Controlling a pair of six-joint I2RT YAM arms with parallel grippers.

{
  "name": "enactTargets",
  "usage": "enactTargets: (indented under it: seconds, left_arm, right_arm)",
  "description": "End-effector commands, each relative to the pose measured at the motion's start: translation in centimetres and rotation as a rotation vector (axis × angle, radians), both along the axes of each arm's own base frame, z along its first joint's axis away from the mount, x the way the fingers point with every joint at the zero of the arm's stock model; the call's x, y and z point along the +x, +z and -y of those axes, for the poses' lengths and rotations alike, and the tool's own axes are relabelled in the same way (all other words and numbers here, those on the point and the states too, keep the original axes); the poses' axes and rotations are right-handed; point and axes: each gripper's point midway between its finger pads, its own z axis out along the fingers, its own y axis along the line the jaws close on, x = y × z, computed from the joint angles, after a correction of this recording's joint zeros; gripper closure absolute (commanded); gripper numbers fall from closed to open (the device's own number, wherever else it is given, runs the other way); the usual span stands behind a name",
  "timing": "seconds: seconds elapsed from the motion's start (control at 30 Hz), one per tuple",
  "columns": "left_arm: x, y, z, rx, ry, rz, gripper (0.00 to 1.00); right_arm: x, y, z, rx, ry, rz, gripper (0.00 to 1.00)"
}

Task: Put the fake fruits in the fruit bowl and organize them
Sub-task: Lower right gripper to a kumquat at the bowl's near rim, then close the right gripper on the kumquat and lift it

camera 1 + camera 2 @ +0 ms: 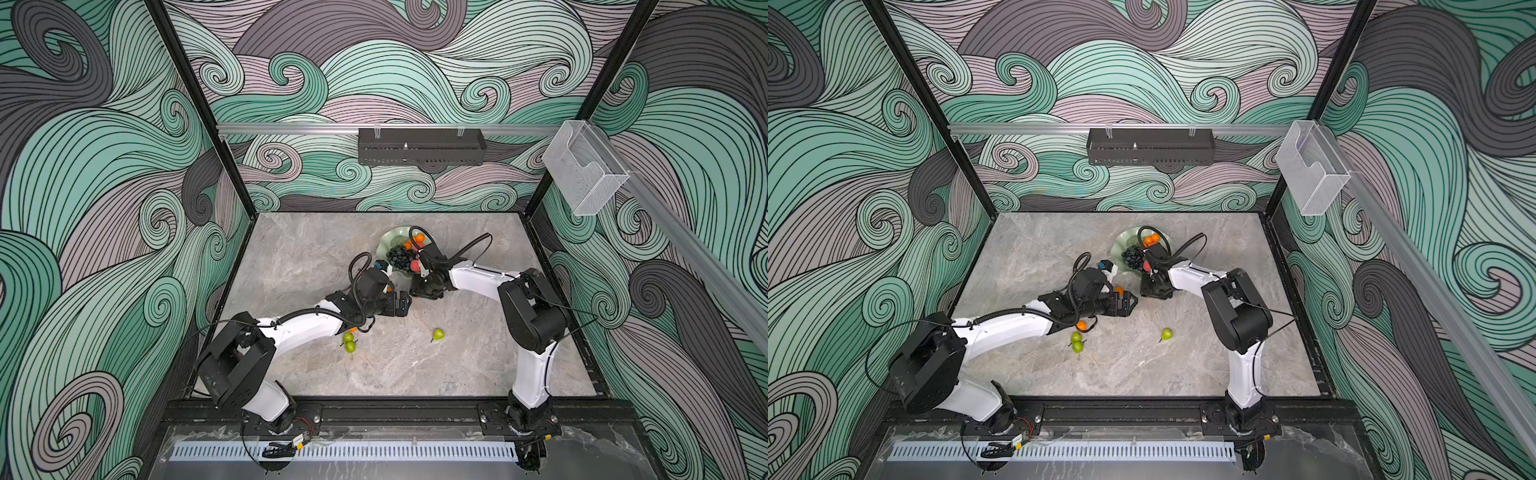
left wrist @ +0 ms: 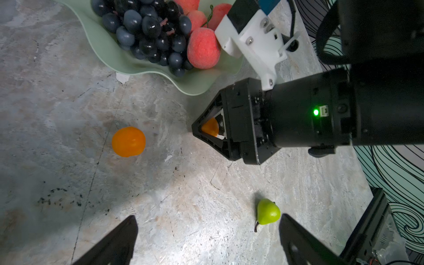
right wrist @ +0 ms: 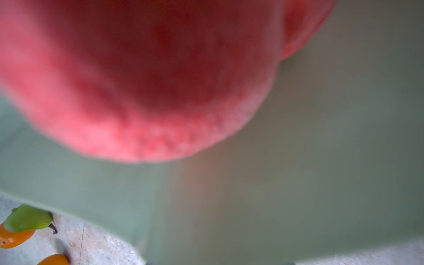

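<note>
Peach (image 3: pixel 142 80) fills the right wrist view, blurred, sitting in the pale green fruit bowl (image 1: pixel 384 243) towards the table's (image 1: pixel 311 257) 12 o'clock, beside the grape bunch (image 2: pixel 149 34). Right gripper (image 2: pixel 196 131) reaches in low at the bowl's 5 o'clock, an orange (image 2: pixel 210 127) showing through its finger frame; gripped or not, can't tell. Left gripper (image 2: pixel 208 219) hovers well above the table at 6 o'clock, fingers spread wide, loose orange (image 2: pixel 128 141) and pear (image 2: pixel 267 212) near.
</note>
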Motion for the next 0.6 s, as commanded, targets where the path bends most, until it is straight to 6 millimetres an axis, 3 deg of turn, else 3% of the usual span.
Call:
enactTargets:
  seconds: [0.0,0.27,0.57]
  left_arm:
    - [0.4,0.4,0.1,0.016,0.006,0.017,0.01]
    - [0.5,0.8,-0.4,0.021,0.023,0.031,0.01]
    - [1.4,3.4,-0.5,0.022,0.035,0.075,0.01]
  right_arm:
    - [-0.3,-0.3,0.3,-0.037,0.009,-0.005,0.60]
    - [-0.6,1.1,0.5,-0.019,0.005,0.028,0.61]
    - [-2.8,4.9,2.6,-0.023,0.001,0.106,0.62]
